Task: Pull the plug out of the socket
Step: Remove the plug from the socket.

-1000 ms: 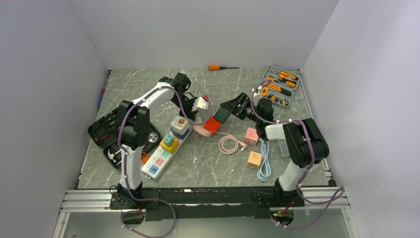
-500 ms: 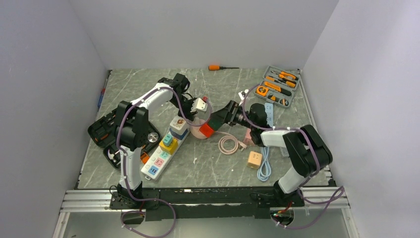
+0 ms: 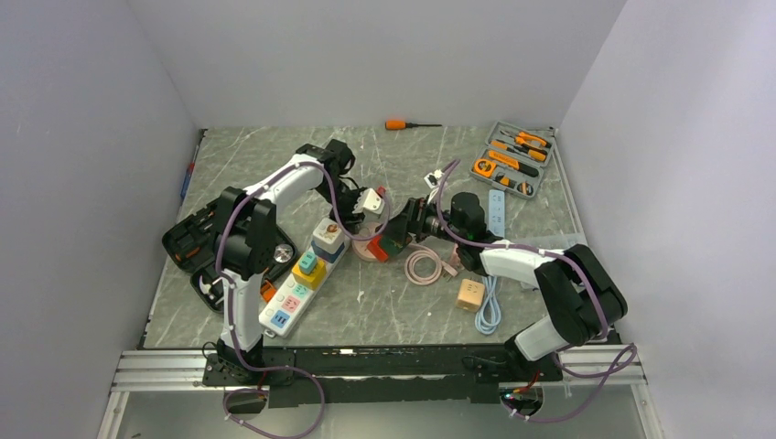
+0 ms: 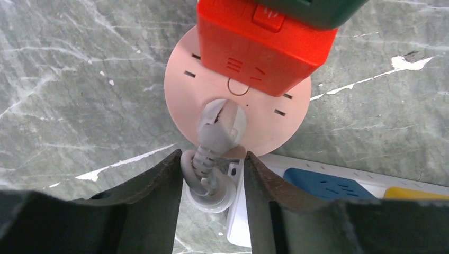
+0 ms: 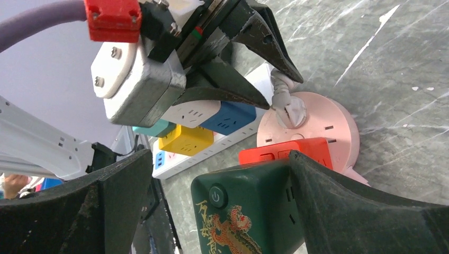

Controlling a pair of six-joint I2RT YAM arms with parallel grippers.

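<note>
A grey plug (image 4: 219,124) sits in the round pink socket (image 4: 180,95), its ribbed cord curling back toward the camera. My left gripper (image 4: 213,159) straddles that cord with its jaws parted; one finger brushes the cord loop, the other stands off it. A red cube adapter (image 4: 265,47) is plugged into the same socket (image 3: 364,251), with a dark green cube (image 5: 243,211) on its far end. My right gripper (image 5: 221,159) is wide open around the green cube (image 3: 399,234); one finger lies along its side, the other is far off.
A white power strip (image 3: 295,294) with blue, yellow and teal adapters lies left of the socket. A coiled pink cable (image 3: 423,265), a peach cube (image 3: 470,294) and a blue cable (image 3: 490,302) lie right. A tool tray (image 3: 514,157) and orange screwdriver (image 3: 403,124) are at the back.
My right gripper has shifted left, still at the green cube. My left gripper's jaws have parted from shut around the plug's cord.
</note>
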